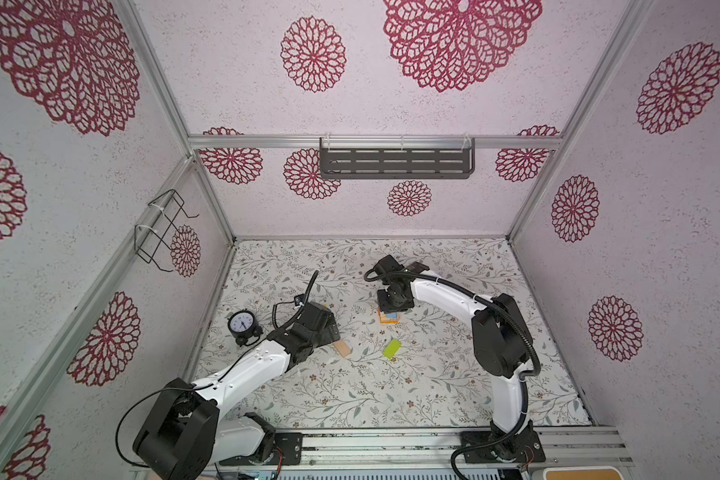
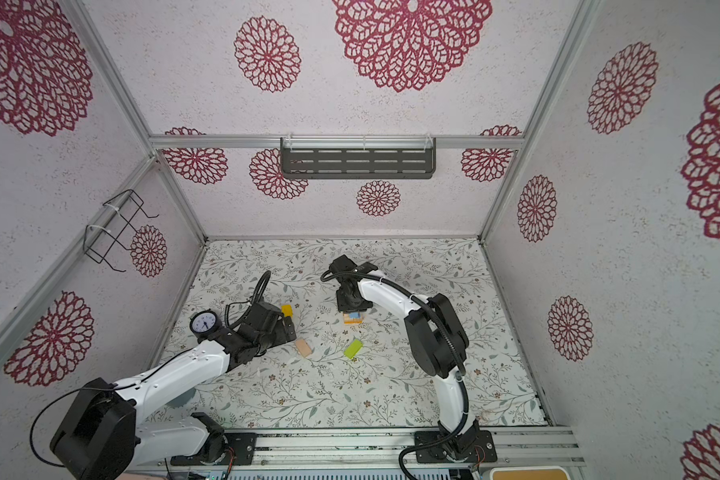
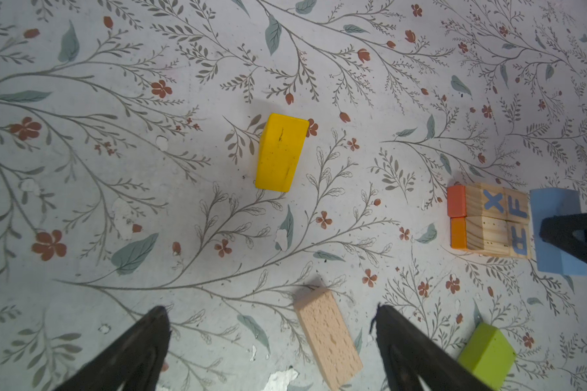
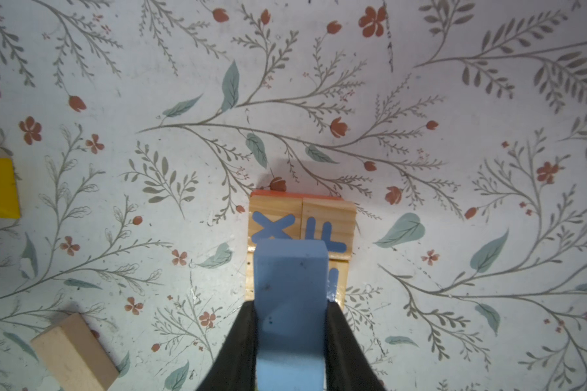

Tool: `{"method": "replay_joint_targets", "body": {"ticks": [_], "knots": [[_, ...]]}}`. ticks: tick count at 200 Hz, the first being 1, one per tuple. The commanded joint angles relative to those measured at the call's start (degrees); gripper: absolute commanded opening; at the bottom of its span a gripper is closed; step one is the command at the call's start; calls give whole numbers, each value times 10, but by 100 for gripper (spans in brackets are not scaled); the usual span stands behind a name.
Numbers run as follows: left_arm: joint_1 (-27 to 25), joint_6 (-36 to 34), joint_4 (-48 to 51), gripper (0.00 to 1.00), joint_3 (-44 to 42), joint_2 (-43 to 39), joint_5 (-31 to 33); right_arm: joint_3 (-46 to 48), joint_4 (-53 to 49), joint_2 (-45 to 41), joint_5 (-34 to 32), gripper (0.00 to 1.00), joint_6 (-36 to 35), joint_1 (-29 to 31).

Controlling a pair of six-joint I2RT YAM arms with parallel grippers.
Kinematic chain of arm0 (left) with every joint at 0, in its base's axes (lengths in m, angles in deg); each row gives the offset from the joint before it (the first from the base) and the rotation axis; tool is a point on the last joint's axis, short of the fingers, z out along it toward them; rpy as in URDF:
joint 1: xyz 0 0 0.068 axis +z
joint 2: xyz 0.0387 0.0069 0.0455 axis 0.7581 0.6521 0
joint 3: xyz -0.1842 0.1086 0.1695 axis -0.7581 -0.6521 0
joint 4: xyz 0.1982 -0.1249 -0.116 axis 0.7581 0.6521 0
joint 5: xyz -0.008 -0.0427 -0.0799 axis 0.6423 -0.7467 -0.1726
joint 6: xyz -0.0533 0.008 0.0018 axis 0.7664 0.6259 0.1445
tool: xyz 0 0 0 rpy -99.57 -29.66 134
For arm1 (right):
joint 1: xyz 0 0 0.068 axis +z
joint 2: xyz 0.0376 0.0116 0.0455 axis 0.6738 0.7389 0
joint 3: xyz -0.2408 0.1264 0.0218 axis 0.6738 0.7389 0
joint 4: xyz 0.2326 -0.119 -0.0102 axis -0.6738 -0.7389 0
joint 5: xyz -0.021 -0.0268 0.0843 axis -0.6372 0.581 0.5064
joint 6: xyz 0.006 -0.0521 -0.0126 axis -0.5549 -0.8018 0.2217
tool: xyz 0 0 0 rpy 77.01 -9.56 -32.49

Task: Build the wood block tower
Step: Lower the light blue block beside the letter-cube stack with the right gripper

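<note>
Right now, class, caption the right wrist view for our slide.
Right gripper holds a light blue block over lettered wooden cubes on an orange base.

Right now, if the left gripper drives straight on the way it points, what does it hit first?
Most likely the tan block, which lies between the tips of the open left gripper, close to one of them. The yellow block sits farther ahead. Depth is unclear.

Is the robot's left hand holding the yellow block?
No, the left hand is wide open with nothing in it, and the yellow block lies alone, clear of it.
</note>
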Motion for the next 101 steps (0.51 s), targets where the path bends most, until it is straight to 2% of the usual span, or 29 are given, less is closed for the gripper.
{"method": "replay_joint_targets", "body": {"ticks": [1, 101], "knots": [[4, -2, -23, 97, -7, -3, -3, -31, -27, 7, -14, 21, 13, 10], [11, -4, -38, 97, -24, -9, -15, -52, -38, 36, -28, 21, 15, 14]]}}
